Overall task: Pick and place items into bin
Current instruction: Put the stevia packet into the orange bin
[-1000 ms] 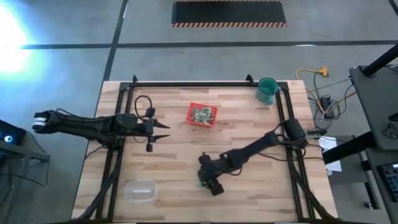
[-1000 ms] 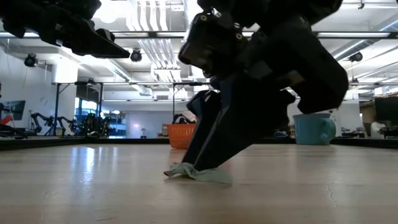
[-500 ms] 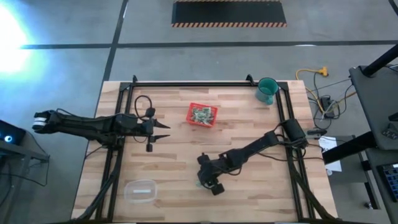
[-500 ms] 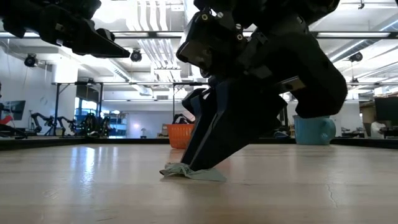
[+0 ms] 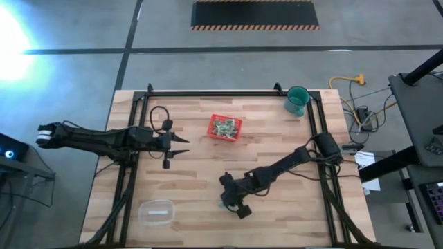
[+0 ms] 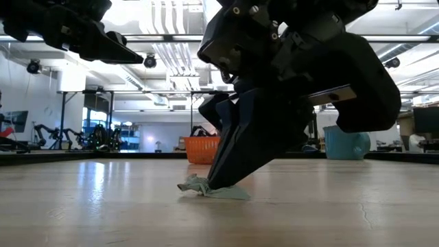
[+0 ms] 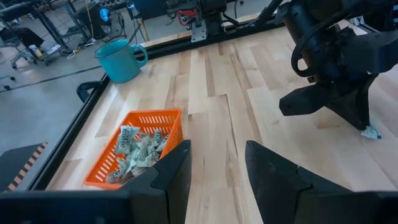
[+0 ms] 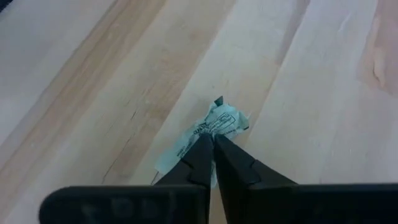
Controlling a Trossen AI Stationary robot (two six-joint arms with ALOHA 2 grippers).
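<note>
On tabletop, near edge | right gripper [image 8: 213, 142] jaws pinched together on pale-green wrapper [image 8: 211, 127] | left gripper [image 7: 216, 163] jaws apart, idle, left side | red bin [image 5: 225, 128] well apart, wrappers inside | teal cup [image 5: 297, 100] far corner | clear container [image 5: 157, 211] near-left.

A robotics lab or industrial workshop; the wooden worktable [image 5: 208, 173] stands on a grey concrete floor [image 5: 208, 66] marked with a black-and-yellow hazard-striped mat [image 5: 255, 15]; a yellow cable [image 5: 344, 83] trails beside it; the low view shows an open hall with ceiling strip lights [image 6: 168, 27], metal frames and other robot arms [image 6: 48, 134] on distant benches.
</note>
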